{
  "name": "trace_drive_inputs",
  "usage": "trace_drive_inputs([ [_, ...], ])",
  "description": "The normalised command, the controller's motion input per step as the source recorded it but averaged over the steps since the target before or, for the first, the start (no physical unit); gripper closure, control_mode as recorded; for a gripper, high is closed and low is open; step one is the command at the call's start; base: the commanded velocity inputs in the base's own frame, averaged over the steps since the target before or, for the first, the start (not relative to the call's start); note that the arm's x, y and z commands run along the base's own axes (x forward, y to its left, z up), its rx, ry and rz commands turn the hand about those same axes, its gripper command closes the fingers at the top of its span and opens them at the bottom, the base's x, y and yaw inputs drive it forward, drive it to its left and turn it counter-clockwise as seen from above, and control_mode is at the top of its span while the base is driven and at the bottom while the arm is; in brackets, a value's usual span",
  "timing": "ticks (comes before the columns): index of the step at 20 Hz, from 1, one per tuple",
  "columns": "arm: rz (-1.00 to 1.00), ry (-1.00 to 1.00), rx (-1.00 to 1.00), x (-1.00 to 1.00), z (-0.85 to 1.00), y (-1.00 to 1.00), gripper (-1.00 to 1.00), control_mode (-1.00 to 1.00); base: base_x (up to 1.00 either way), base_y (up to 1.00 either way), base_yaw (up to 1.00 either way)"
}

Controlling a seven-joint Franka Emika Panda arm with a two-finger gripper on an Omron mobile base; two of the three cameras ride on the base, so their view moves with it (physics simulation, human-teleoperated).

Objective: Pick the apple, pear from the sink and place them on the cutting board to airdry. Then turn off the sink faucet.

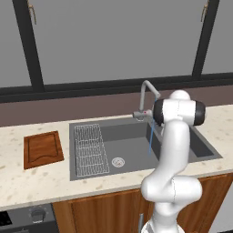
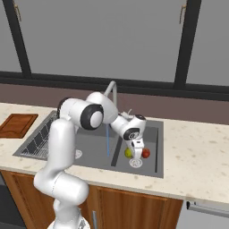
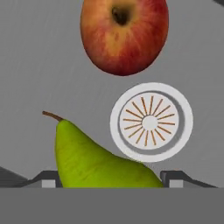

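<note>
Yellow-green pear (image 3: 94,159) between parted fingertips (image 3: 48,180), no lettering.

Even, bright rendered light; soft faint shadows; no glare; slightly low-resolution blur.

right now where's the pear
The pear lies on the floor of the sink's smaller side compartment, beside the round drain, with the apple just beyond; in the hand view it sits between the open gripper's fingertips.
</note>
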Motion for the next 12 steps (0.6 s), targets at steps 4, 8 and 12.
trace_drive_inputs([
  [4, 0.0, -0.04, 0.0, -0.25, 0.48, -0.1, 1.0, -1.0, 0.0, 0.0, 0.0],
  [8, 0.0, -0.05, 0.0, -0.27, 0.48, -0.15, 1.0, -1.0, 0.0, 0.0, 0.0],
  [12, 0.0, -0.05, 0.0, -0.23, 0.56, -0.11, 1.0, -1.0, 0.0, 0.0, 0.0],
])
